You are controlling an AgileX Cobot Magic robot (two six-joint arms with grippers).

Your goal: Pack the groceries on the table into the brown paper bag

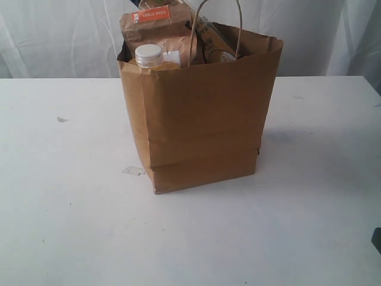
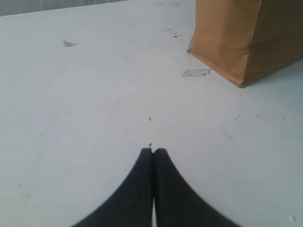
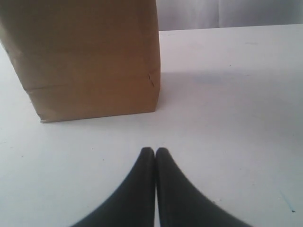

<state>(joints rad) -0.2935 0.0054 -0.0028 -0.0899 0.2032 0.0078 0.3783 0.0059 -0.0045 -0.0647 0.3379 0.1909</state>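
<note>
Bag stands upright mid-table, mouth open so stuff drops straight in. Pouch and bottle sit at its left side, poking over the rim since they're tall. There's more behind the handle, can't tell what. I see no groceries left out, so it looks basically packed. Left gripper and right gripper are both pinched shut on nothing, low over the table on the bag's near side.
</note>
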